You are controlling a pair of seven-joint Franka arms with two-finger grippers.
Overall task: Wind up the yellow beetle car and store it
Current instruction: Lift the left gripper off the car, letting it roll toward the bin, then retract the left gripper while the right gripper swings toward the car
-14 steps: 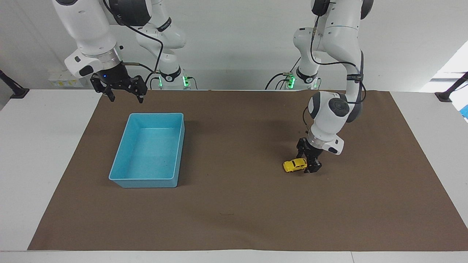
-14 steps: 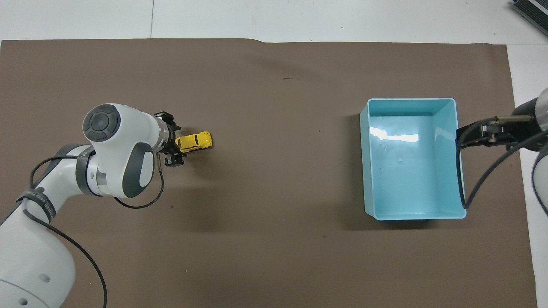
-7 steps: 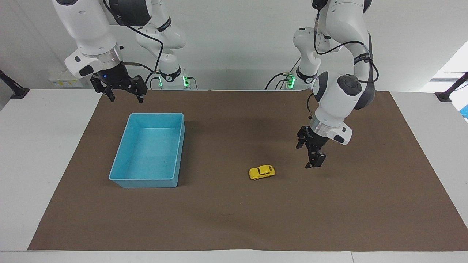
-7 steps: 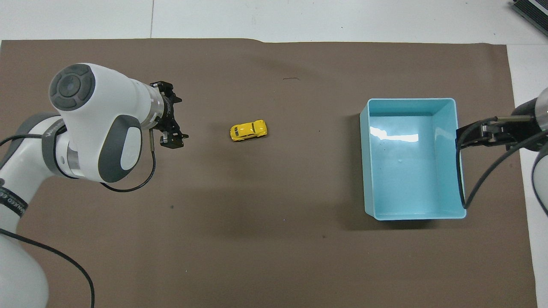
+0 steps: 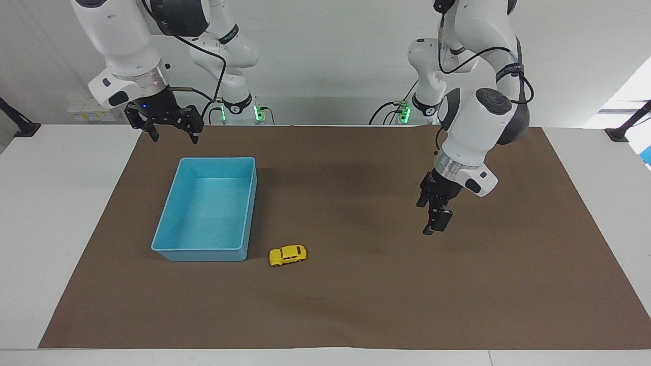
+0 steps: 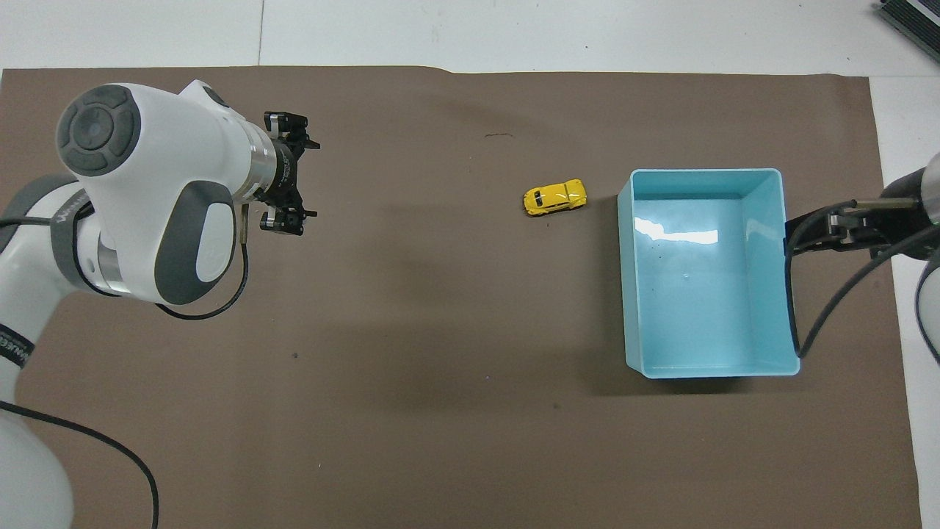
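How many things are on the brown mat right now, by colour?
Yellow: 1, the yellow beetle car, on the mat beside the bin's corner farthest from the robots.
Light blue: 1, the empty bin, toward the right arm's end.
Total: 2.

- Both views are evenly and brightly lit from above.
- Soft, diffuse shadows are cast on the brown mat [image 5: 356, 295].
- White glare is seen on the floor of the blue bin [image 6: 764, 180].
- No blur is noted.
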